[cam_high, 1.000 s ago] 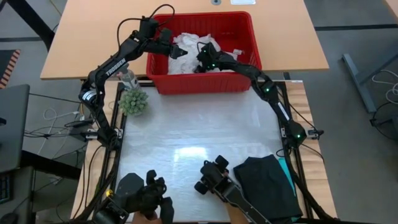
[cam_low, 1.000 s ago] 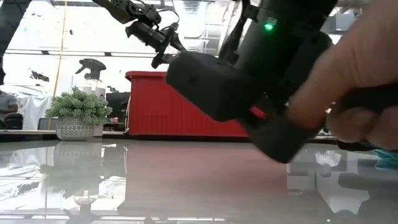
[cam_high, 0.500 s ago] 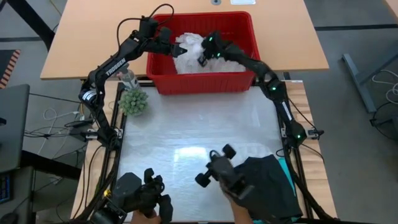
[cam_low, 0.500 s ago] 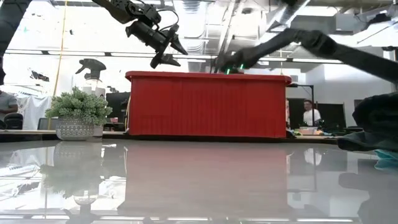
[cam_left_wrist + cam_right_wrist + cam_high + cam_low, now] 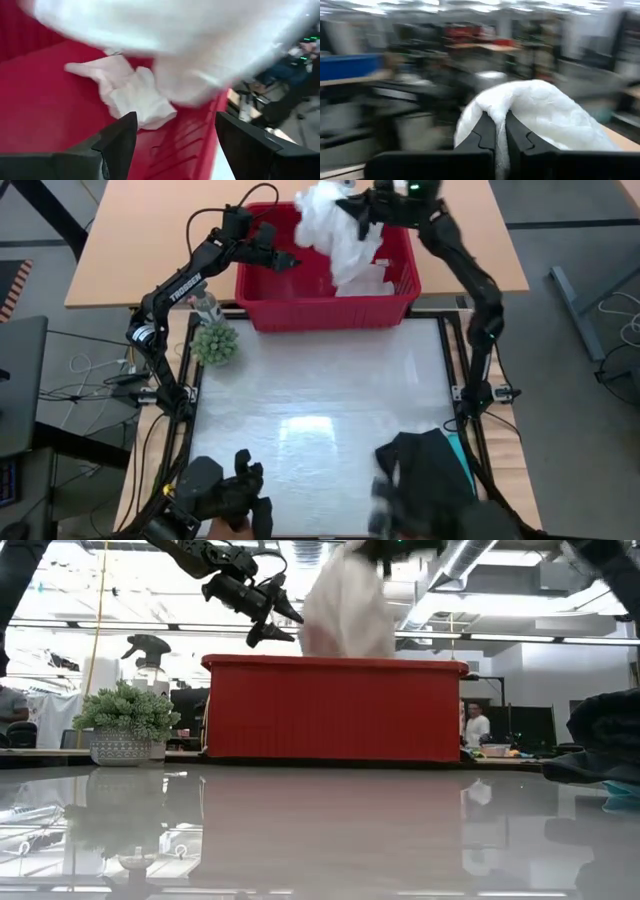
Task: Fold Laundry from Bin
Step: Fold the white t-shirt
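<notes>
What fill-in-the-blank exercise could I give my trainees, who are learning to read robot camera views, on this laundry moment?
1. The right gripper is shut on the large ____ lacy top, lifting it above the bin.
2. The rectangular plastic bin with slotted sides is ____ in colour.
3. The left gripper hovers over the bin with its fingers ____.
4. A small white cloth lies ____ the bin.

Missing words: white; red; open; inside
</notes>
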Motion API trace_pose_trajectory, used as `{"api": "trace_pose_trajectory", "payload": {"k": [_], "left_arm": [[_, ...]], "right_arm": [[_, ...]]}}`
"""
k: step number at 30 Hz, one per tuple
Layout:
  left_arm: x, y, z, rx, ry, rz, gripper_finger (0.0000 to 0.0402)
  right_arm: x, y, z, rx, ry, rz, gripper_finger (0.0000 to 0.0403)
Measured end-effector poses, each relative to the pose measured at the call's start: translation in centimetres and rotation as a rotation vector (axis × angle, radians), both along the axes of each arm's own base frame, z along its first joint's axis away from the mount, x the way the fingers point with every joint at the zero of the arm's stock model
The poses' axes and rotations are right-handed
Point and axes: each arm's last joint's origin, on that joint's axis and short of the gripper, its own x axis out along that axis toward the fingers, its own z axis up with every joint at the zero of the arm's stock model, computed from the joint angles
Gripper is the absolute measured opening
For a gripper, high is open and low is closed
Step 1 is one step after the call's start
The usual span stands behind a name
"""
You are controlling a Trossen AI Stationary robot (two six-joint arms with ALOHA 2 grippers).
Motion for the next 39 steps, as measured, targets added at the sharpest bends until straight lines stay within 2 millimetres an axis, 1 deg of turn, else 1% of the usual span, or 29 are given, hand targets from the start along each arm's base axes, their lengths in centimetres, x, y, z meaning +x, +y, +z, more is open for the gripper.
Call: {"api": "trace_pose_trajectory", "payload": {"k": [2, 3, 5, 6, 7, 9, 11, 14, 15, 17, 19, 21, 23, 24, 27, 30, 32, 34, 36, 38, 39], "left_arm": [[0.0, 0.0, 0.2, -0.013, -0.033, -0.051, 0.0255], [-0.1, 0.0, 0.3, -0.019, -0.054, -0.088, 0.0255], [-0.3, -0.1, 0.5, -0.048, -0.099, -0.166, 0.0255], [-0.5, -0.1, 0.6, -0.072, -0.122, -0.204, 0.0255], [-0.8, 0.0, 0.7, -0.098, -0.143, -0.239, 0.0255], [-1.3, -0.2, 1.2, -0.129, -0.172, -0.289, 0.0255], [-2.1, -0.7, 2.1, -0.136, -0.195, -0.308, 0.0255], [-3.4, -1.7, 3.9, -0.103, -0.216, -0.311, 0.0255], [-3.9, -2.2, 4.5, -0.088, -0.22, -0.308, 0.0255], [-5.1, -3.3, 6.1, -0.058, -0.234, -0.297, 0.0255], [-6.3, -5.0, 7.7, -0.035, -0.236, -0.275, 0.0255], [-7.5, -7.3, 9.3, 0.022, -0.228, -0.247, 0.0255], [-8.3, -10.0, 10.8, 0.097, -0.212, -0.228, 0.0255], [-8.6, -11.3, 11.4, 0.133, -0.204, -0.215, 0.0255], [-9.3, -15.5, 12.5, 0.157, -0.162, -0.175, 0.0255], [-10.0, -19.7, 13.2, 0.158, -0.122, -0.16, 0.0255], [-10.3, -22.0, 13.4, 0.163, -0.098, -0.16, 0.0255], [-10.5, -23.8, 13.3, 0.146, -0.065, -0.149, 0.0255], [-10.4, -25.1, 12.9, 0.106, -0.025, -0.14, 0.0255], [-10.4, -26.2, 12.4, 0.072, 0.039, -0.136, 0.0255], [-10.3, -26.6, 12.0, 0.064, 0.082, -0.125, 0.0255]], "right_arm": [[-0.6, 2.9, 1.7, -0.016, -0.003, 0.124, 0.0031], [-0.7, 4.4, 2.2, -0.017, 0.007, 0.174, 0.0031], [-0.3, 7.1, 2.2, -0.003, 0.07, 0.255, 0.0031], [0.1, 8.5, 2.0, -0.004, 0.117, 0.295, 0.0031], [0.4, 9.8, 1.6, -0.002, 0.171, 0.329, 0.0031], [1.2, 11.9, 0.1, 0.035, 0.305, 0.358, 0.0031], [2.0, 13.5, -1.4, 0.093, 0.436, 0.364, 0.0031], [3.2, 14.9, -3.2, 0.154, 0.563, 0.425, 0.0031], [3.9, 15.3, -4.0, 0.173, 0.594, 0.462, 0.0033], [5.5, 16.1, -6.3, 0.208, 0.683, 0.549, 0.0037], [7.3, 16.8, -8.6, 0.253, 0.736, 0.658, 0.0038], [8.7, 17.7, -10.7, 0.33, 0.744, 0.824, 0.0039], [9.5, 19.0, -12.2, 0.373, 0.733, 0.994, 0.0039], [9.8, 19.5, -13.0, 0.382, 0.744, 1.043, 0.004], [10.8, 21.2, -15.5, 0.425, 0.831, 1.114, 0.0045], [11.4, 22.5, -17.9, 0.46, 0.937, 1.145, 0.0061], [11.5, 23.0, -18.2, 0.43, 0.973, 1.135, 0.0077], [11.8, 23.0, -18.3, 0.388, 1.002, 1.079, 0.0096], [12.4, 22.8, -18.2, 0.356, 0.988, 1.017, 0.0118], [13.0, 22.7, -18.0, 0.358, 0.946, 0.984, 0.0143], [13.1, 22.5, -17.6, 0.367, 0.924, 0.965, 0.0155]]}}
